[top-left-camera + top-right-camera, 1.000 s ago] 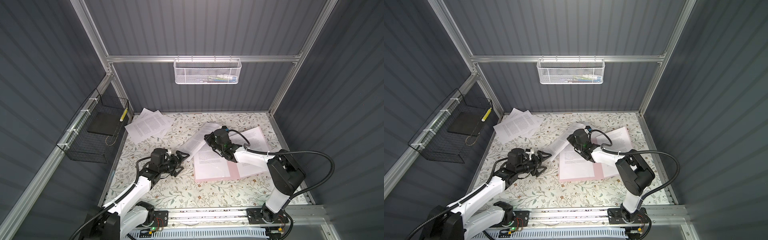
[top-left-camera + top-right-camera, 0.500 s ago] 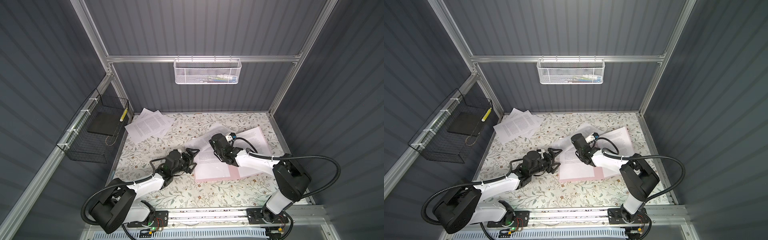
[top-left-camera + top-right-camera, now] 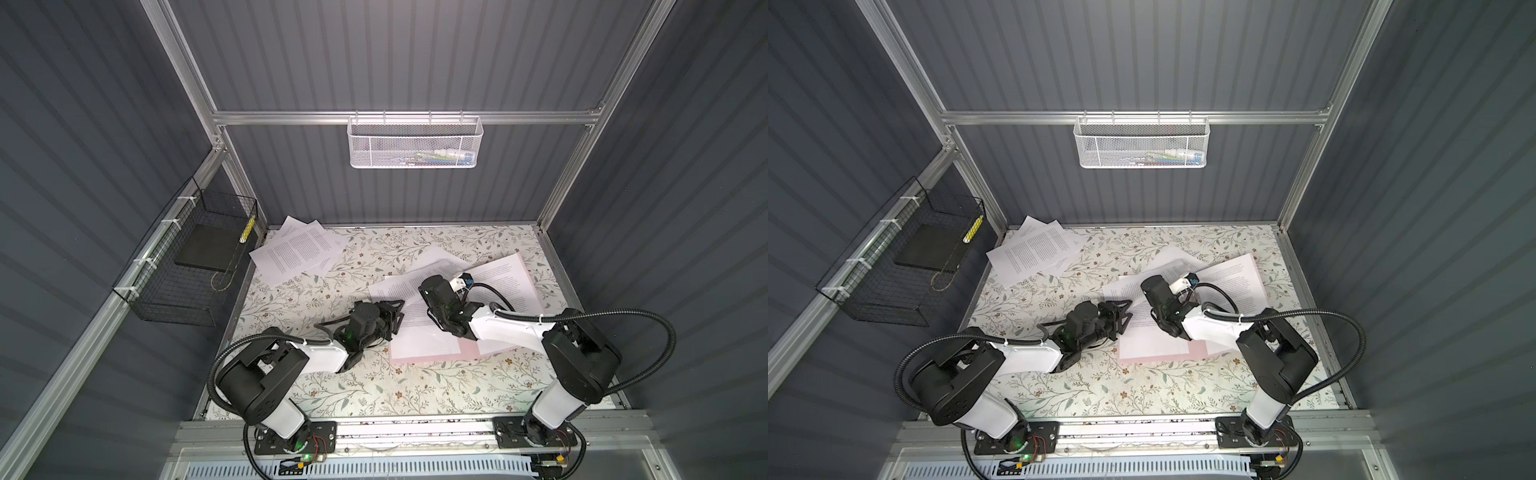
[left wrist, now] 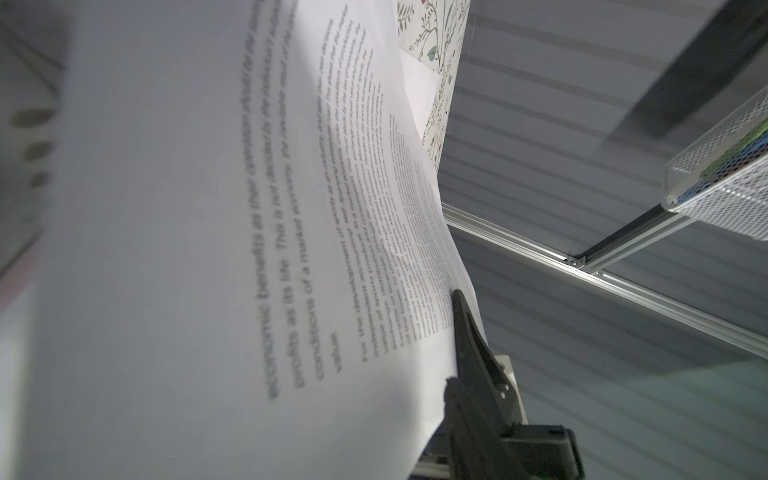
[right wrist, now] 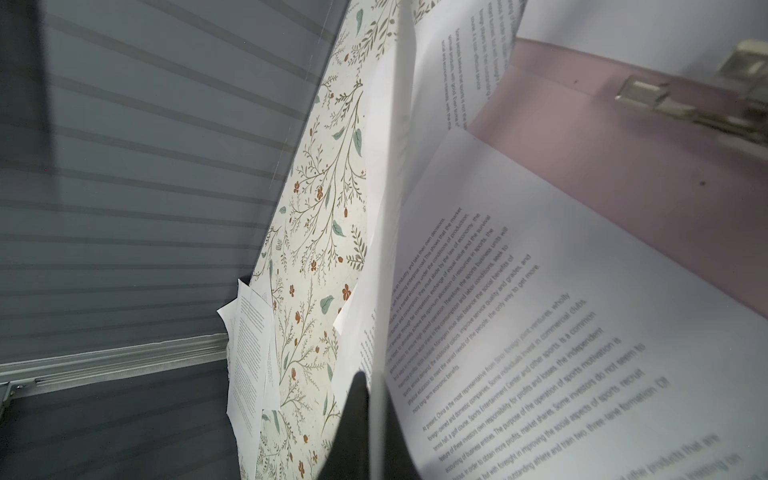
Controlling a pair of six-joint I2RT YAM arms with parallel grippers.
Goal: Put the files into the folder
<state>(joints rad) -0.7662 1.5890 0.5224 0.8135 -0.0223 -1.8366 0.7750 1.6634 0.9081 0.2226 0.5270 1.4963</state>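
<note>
A: Over the folder (image 5: 602, 158), what has the right gripper (image 5: 376, 399)?
B: It is pinched on a sheet (image 5: 376, 266) standing edge-up above the left half, long side roughly across the spine, I judge. The left gripper (image 3: 398, 316) straddles a sheet's edge at the folder's left side. Not clamped yet, still closing.
A: Counts?
B: One folder, some four sheets on it, and a pile (image 3: 297, 253) of roughly three beyond its far-left corner, nearer the left gripper.

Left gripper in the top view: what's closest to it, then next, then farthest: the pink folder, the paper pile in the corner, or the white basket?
1. pink folder: right beside the left gripper, toward the table's middle.
2. paper pile: back left corner of the table.
3. white basket: up on the back wall.
</note>
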